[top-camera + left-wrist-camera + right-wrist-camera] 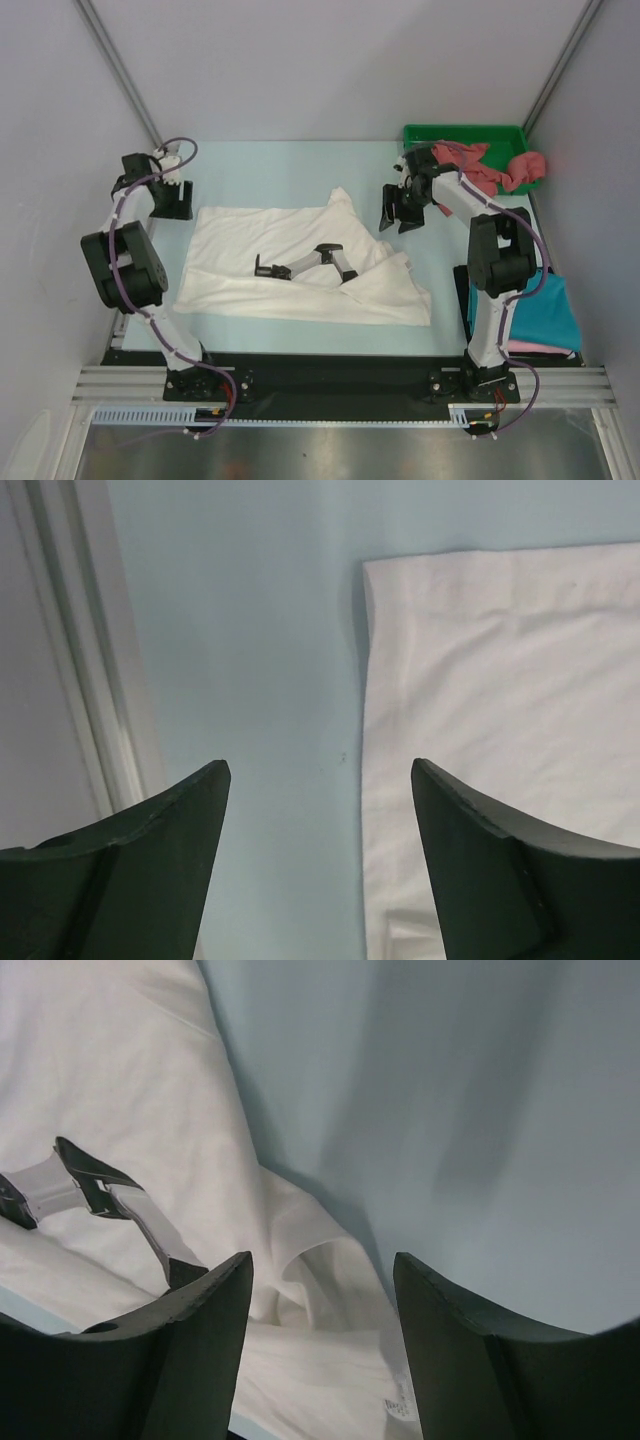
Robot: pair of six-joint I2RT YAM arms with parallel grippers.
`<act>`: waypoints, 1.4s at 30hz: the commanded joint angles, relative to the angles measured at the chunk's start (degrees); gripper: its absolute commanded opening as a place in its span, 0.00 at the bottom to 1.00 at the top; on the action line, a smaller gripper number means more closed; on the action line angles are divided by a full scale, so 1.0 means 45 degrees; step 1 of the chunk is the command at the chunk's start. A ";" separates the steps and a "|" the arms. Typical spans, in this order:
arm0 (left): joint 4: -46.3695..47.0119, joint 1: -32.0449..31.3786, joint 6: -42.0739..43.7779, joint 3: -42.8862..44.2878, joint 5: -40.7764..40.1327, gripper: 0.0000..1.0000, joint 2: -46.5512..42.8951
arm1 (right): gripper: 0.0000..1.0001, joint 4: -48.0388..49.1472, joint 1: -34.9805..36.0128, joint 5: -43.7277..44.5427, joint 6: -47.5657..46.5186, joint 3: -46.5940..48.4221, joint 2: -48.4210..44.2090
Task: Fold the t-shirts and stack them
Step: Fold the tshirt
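White t-shirt (300,265) lay spread, long axis left-right. Left gripper (172,210) hung just beside far-left corner, right gripper (398,218) near far-right edge. Both jaws stood apart, empty.

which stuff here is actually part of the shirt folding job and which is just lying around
Job:
white t-shirt, spread mid-table
dusty red t-shirts, far right
teal t-shirt
pink t-shirt, under the teal one

Lying about:
green tray, holding the red ones
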 commanded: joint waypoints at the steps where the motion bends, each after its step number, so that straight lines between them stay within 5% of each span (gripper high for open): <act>1: 0.0244 -0.0614 -0.1713 0.1263 -0.0510 0.79 0.0971 | 0.64 -0.0317 -0.0005 -0.0385 -0.0936 0.0612 0.0291; 6: -0.0594 -0.0907 -0.2104 0.3061 -0.0491 0.81 0.2733 | 0.62 -0.0454 0.0054 -0.1300 -0.1114 0.0710 0.1094; 12: -0.0498 -0.0986 -0.2222 0.2966 -0.0064 0.78 0.3419 | 0.59 -0.0494 0.0151 -0.1732 -0.0879 0.0476 0.1661; 15: -0.0517 -0.1414 -0.1794 0.2497 0.0056 0.75 0.3360 | 0.42 -0.0260 0.0132 -0.1500 -0.0782 0.0359 0.1544; 16: -0.0517 -0.1551 -0.1676 0.2303 0.0056 0.71 0.3360 | 0.27 -0.0201 0.0112 -0.1421 -0.0743 0.0358 0.1524; 18: -0.0401 -0.1805 -0.1597 0.2146 0.0133 0.60 0.3438 | 0.12 -0.0064 -0.0043 -0.1343 -0.0548 0.0436 0.1485; 19: -0.0420 -0.1825 -0.1636 0.2184 0.0172 0.43 0.3477 | 0.00 -0.0025 -0.0121 -0.1245 -0.0489 0.0456 0.1466; 21: -0.0575 -0.1845 -0.1637 0.2398 -0.0079 0.24 0.3691 | 0.00 0.0053 -0.0394 -0.0953 -0.0313 0.0515 0.1272; 22: -0.0595 -0.1826 -0.1578 0.2515 -0.0255 0.00 0.3750 | 0.00 0.0112 -0.0492 -0.0816 -0.0139 0.0495 0.1174; 33: 0.0010 -0.1747 -0.1011 0.2321 -0.1896 0.00 0.3595 | 0.00 0.2123 -0.1840 0.0747 0.0917 -0.0402 -0.1014; 42: 0.0381 -0.1728 -0.0913 0.2204 -0.2249 0.00 0.3205 | 0.00 0.1792 -0.2835 0.2930 0.1931 -0.0949 -0.0682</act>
